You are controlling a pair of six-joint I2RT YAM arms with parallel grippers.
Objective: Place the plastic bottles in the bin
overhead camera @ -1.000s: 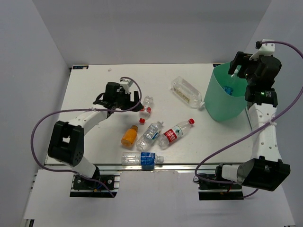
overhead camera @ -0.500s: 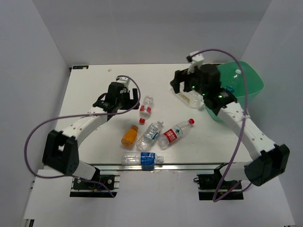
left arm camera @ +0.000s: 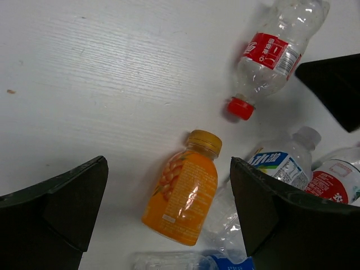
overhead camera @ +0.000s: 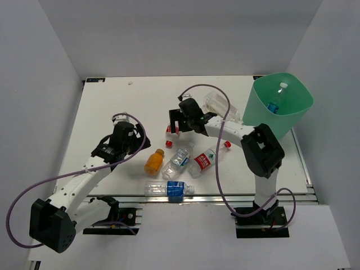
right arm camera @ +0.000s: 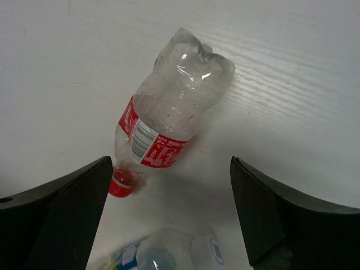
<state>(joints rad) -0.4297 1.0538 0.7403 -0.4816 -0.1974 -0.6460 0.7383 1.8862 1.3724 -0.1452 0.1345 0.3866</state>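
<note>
Six plastic bottles lie loose on the white table. At least one more, a clear bottle with a blue label, already stands in the mint-green tapered plastic bin at the far right corner.

Both arms hang over the cluster with jaws spread wide and nothing held. The right gripper reaches across to the left and hovers over the small clear bottle with the red label and red cap. In its wrist view that bottle lies between the two fingers but slantwise, cap towards the left finger and base away to the upper right. Its long axis therefore runs at an angle to the closing line, not square across it, and a slight wrist turn looks needed before descending.

The left gripper hangs to the upper left of the squat orange bottle with the gold cap, whose axis runs nearly square across the closing line, a tidier set-up. How high either gripper stands is hard to judge.

The red-label bottle lies well apart from the bin, to its left, with the larger squarish clear bottle between them. The right arm is the nearer one to the bin.
</note>
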